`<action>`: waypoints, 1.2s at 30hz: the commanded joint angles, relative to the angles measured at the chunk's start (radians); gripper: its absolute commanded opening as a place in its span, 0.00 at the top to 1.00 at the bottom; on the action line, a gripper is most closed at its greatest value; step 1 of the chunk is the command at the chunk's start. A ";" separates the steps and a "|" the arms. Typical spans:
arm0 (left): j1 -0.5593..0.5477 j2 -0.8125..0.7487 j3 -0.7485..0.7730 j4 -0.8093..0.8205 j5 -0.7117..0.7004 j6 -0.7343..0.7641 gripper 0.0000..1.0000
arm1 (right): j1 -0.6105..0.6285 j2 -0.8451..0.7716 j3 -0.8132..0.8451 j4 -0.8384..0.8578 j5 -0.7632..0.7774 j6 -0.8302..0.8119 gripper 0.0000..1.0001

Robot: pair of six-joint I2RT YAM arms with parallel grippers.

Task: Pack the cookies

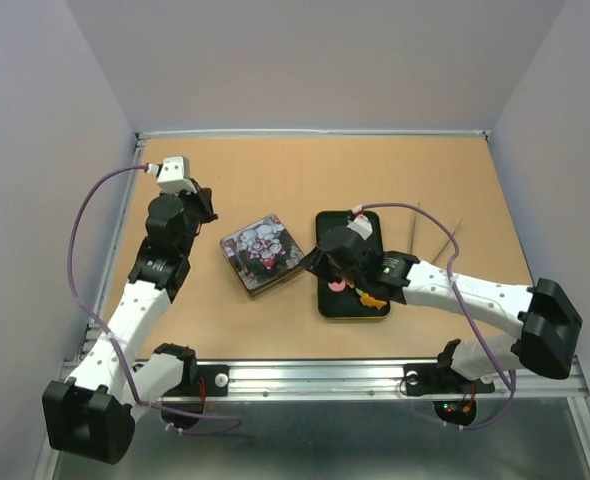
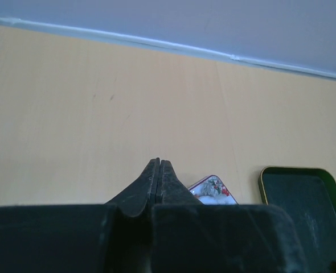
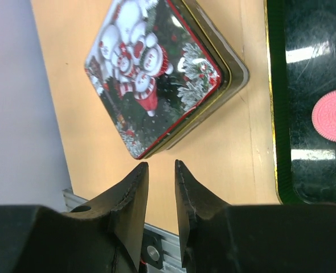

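right tool point(image 3: 160, 165) parted between tin point(image 3: 156, 68) and tray point(image 3: 272, 114).

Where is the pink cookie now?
In the right wrist view, the pink cookie lies on the black tray at the right edge, right of the snowman tin.

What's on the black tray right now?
A pink round cookie and an orange cookie near the front edge lie on the tray. The right tool and its wrist cover the tray's middle in the top view; anything beneath is hidden.
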 commanded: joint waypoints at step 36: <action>0.081 0.342 -0.389 0.907 -0.278 0.210 0.02 | -0.003 -0.697 -0.236 -0.043 0.199 -0.527 0.00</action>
